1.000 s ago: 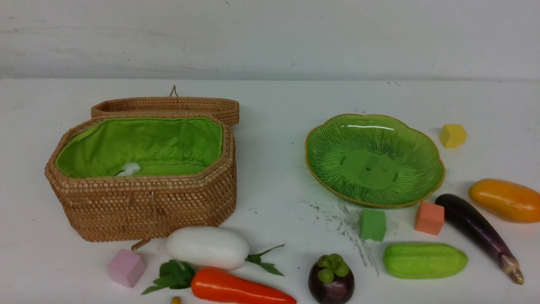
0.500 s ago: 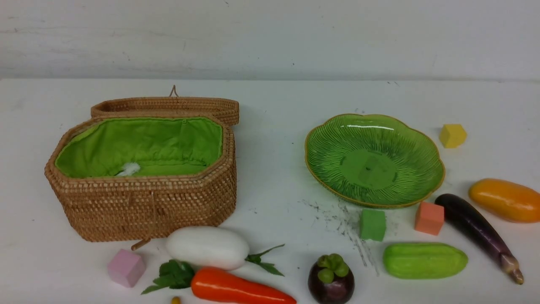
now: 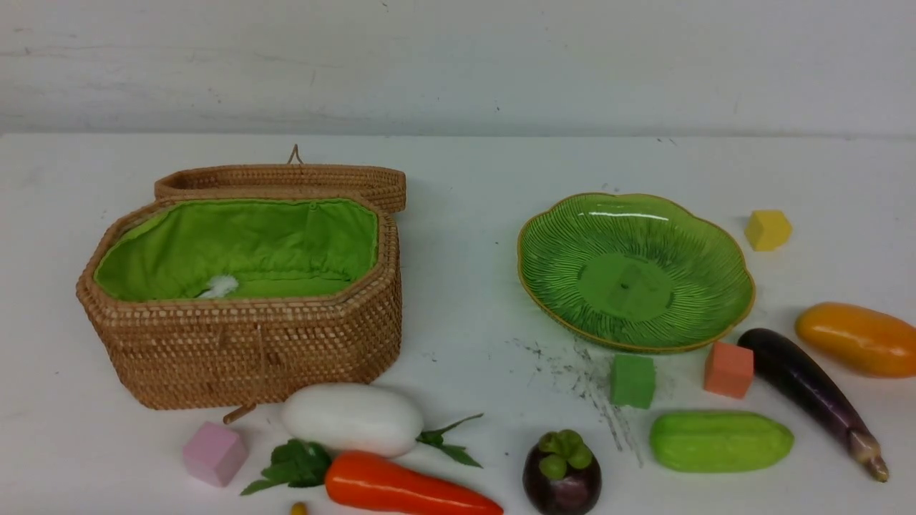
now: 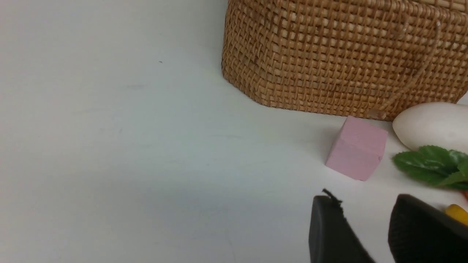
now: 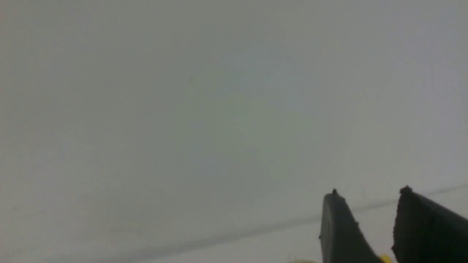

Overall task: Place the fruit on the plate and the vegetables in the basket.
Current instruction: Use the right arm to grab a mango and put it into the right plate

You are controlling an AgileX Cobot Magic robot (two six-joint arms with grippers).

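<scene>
**Where each piece lies: toy produce, basket and plate on a white table**

*Front view.* As neither arm enters this picture, only the table (image 3: 465,214) and its load show. At left stands the basket (image 3: 243,357), its lid (image 3: 286,179) folded back behind it. A small white tuft (image 3: 218,286) on the green lining is too small to identify. At right, well apart from the basket, sits the plate (image 3: 630,272), its ribbed face fully visible. Just in front of the basket lie the white oval vegetable (image 3: 352,418) and the carrot (image 3: 401,490). The lower edge cuts off the carrot and also the mangosteen (image 3: 562,476). Near the plate's front rim lie the cucumber (image 3: 721,441) and the eggplant (image 3: 809,390). The mango (image 3: 855,338) is clipped by the right edge. A yellow tip (image 3: 298,509) at the lower edge shows too little to name. Four foam cubes are scattered: the pink cube (image 3: 213,453), green cube (image 3: 632,380), salmon cube (image 3: 728,368) and yellow cube (image 3: 768,229). Dark scuffs (image 3: 587,372) mark the table in front of the plate.

*Left wrist view.* The left gripper (image 4: 363,197) has its two dark fingers apart with bare table between them, gripping nothing. Beyond them are the pink cube (image 4: 356,148) and the basket's (image 4: 340,58) woven wall. The white oval vegetable (image 4: 431,124) is cropped by the frame, and the yellow tip (image 4: 456,212) is half hidden behind one finger.

*Right wrist view.* The right gripper (image 5: 369,190) likewise has parted fingers with nothing between the tips. All else is a blurred pale surface crossed by one faint line. A yellow speck (image 5: 384,258) at the frame edge cannot be made out.
</scene>
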